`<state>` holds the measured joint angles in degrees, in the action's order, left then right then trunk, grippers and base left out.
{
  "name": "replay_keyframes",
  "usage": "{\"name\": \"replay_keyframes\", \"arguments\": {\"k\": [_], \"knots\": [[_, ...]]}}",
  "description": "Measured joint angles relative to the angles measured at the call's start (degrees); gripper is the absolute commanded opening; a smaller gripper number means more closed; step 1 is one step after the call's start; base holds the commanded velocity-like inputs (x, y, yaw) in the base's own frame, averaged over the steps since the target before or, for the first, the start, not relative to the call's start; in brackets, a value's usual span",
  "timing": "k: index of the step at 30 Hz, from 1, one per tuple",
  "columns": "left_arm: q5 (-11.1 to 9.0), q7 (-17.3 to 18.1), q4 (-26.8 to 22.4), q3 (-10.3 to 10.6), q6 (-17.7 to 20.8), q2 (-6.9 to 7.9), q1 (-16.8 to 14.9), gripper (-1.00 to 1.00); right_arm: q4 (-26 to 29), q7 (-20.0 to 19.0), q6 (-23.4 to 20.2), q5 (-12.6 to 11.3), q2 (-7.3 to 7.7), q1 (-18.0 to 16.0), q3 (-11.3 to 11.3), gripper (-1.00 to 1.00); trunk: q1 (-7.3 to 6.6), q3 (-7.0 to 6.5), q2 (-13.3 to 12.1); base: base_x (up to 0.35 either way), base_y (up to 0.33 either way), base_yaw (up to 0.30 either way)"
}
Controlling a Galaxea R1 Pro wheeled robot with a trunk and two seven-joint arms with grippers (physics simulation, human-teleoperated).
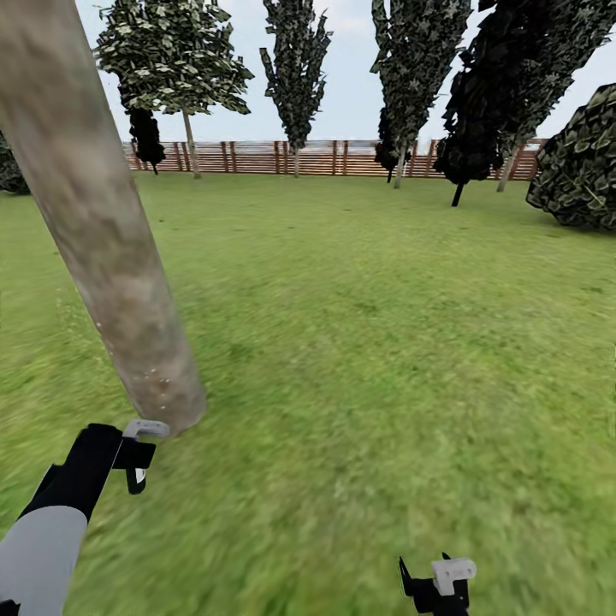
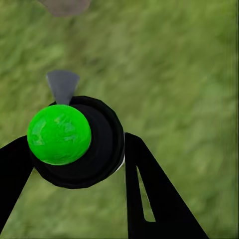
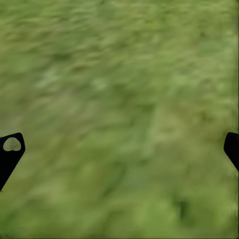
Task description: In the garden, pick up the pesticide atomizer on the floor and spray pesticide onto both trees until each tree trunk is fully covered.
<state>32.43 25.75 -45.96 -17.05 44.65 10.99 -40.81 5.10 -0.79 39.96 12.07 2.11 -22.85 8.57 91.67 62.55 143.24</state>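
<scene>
Right now my left end effector [image 1: 137, 453] is clamped on the pesticide atomizer [image 2: 74, 142], so the pickup is done. In the left wrist view the bottle sits between my two black fingers [image 2: 149, 194], its round dark body topped by a glossy green dome, with the pale grey trigger head [image 2: 62, 84] pointing away toward the base of the tree trunk [image 1: 103, 231]. In the head view that trunk leans from 11 o'clock down to about 8 o'clock, and my left end effector sits just beside its foot. The trunk is a thick, smooth column, pale grey-brown with blotchy patches; a few tiny whitish specks [image 1: 158, 376] dot its lower end, which I judge to be pesticide just beginning to land. Most of the bark looks bare, so covering this trunk is barely started, and the second tree is still to do.

My right end effector [image 1: 436, 586] hangs at 5 o'clock over the lawn [image 1: 385, 342], its fingers spread wide apart and holding nothing. The grass is soft, mottled green; a brown slatted fence [image 1: 342, 158] closes the far side.
</scene>
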Motion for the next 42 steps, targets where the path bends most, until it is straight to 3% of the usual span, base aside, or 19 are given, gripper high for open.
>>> {"name": "replay_keyframes", "arguments": {"k": [15,19,22,24,27,31,42], "knots": [[0.01,0.05,0.06,0.0,-0.02,0.01,0.03,-1.0,0.0,0.0,-0.05,-0.01,0.01,0.0,0.02,1.0,0.0,0.35,0.0,0.017,-0.252,0.234],[-3.63,0.38,0.15,0.14,-0.25,-0.22,0.03,-1.0,0.0,0.0,0.01,-0.03,0.08,0.0,0.05,1.0,0.0,0.42,0.0,0.007,-0.025,0.143],[-4.58,0.06,0.42,0.6,-0.24,-0.19,-0.05,-1.0,0.01,0.0,-0.02,-0.03,0.08,0.0,0.04,1.0,0.0,0.44,0.0,0.001,-0.003,0.019],[-4.62,-0.02,2.89,0.67,0.06,-0.03,-0.41,-1.0,0.0,0.0,-0.03,-0.03,0.16,0.0,0.05,1.0,0.0,0.44,0.0,0.0,-0.001,0.004],[-4.45,-0.07,10.48,0.66,0.31,0.19,-1.45,-1.0,0.0,0.0,0.0,-0.03,0.24,0.0,0.05,1.0,0.0,0.44,0.0,0.0,0.0,0.0],[-3.42,-0.15,17.36,0.74,1.04,-0.09,-6.02,-1.0,0.0,0.0,-0.05,-0.01,0.28,0.0,0.05,1.0,0.0,0.44,0.0,0.0,0.0,0.0],[-2.81,-0.08,17.72,0.81,1.24,-0.18,-6.32,-1.0,0.0,0.0,0.03,-0.03,0.51,0.0,0.05,1.0,0.0,0.44,0.0,0.103,0.049,0.0]]}}
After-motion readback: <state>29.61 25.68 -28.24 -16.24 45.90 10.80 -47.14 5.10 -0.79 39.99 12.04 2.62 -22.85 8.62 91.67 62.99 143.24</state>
